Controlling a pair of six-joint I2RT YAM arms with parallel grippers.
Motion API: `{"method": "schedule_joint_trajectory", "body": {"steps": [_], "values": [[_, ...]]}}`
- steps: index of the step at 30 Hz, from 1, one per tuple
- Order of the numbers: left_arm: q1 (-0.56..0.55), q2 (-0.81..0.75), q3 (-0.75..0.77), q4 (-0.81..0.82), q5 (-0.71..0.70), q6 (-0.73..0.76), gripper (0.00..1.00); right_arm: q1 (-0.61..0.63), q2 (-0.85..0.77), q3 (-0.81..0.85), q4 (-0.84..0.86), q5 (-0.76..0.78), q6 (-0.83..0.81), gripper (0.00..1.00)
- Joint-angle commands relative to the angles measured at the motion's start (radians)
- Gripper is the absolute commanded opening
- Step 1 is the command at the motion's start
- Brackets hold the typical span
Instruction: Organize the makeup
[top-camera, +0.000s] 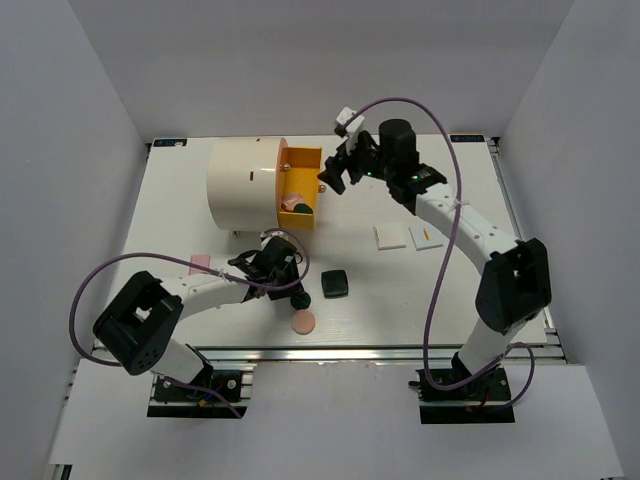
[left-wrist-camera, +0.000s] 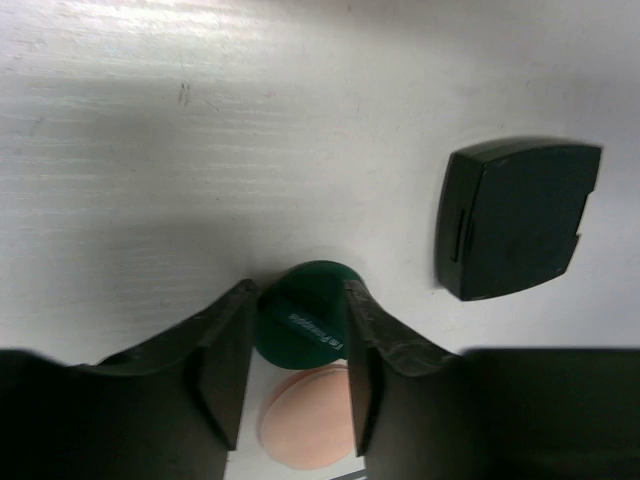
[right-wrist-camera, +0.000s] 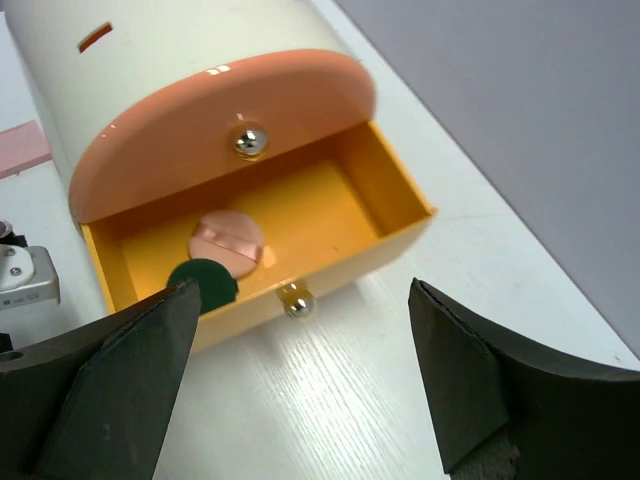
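In the left wrist view a dark green disc (left-wrist-camera: 305, 318) lies on the white table between the fingertips of my left gripper (left-wrist-camera: 298, 335). Both pads touch its edges. A peach disc (left-wrist-camera: 303, 425) lies just in front of it, and a dark square compact (left-wrist-camera: 518, 218) sits to the right. My right gripper (right-wrist-camera: 300, 330) stands wide open with nothing between its fingers, above the table in front of the open orange drawer (right-wrist-camera: 380, 205). Inside the drawer lie a peach disc (right-wrist-camera: 228, 240) and a dark green disc (right-wrist-camera: 203, 283). Two white square tiles (top-camera: 390, 237) (top-camera: 424, 236) and a pink pad (top-camera: 200, 261) rest on the table.
The big cream cylinder (top-camera: 240, 182) stands at the back, its drawer pulled out toward the right. A gold knob (right-wrist-camera: 297, 300) sticks out of the drawer's front. White walls close in the table on the left, right and back.
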Motion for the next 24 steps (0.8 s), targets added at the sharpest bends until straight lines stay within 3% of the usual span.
{"method": "schedule_joint_trajectory", "body": {"steps": [1,7,12,19,24], "values": [[-0.023,0.044,0.000,-0.107,0.001,0.034,0.48,-0.027,-0.096,-0.045,0.042,0.012,0.024,0.89],[-0.059,0.125,0.021,-0.161,-0.040,0.051,0.36,-0.073,-0.217,-0.190,0.039,-0.156,0.024,0.89],[-0.091,0.185,0.061,-0.172,-0.056,0.068,0.29,-0.079,-0.315,-0.315,0.037,-0.175,0.016,0.89],[-0.108,0.227,0.070,-0.172,-0.059,0.079,0.00,-0.084,-0.392,-0.407,-0.005,-0.205,-0.031,0.89],[-0.108,0.171,0.098,-0.205,-0.109,0.059,0.00,-0.084,-0.452,-0.473,-0.045,-0.251,-0.079,0.89]]}}
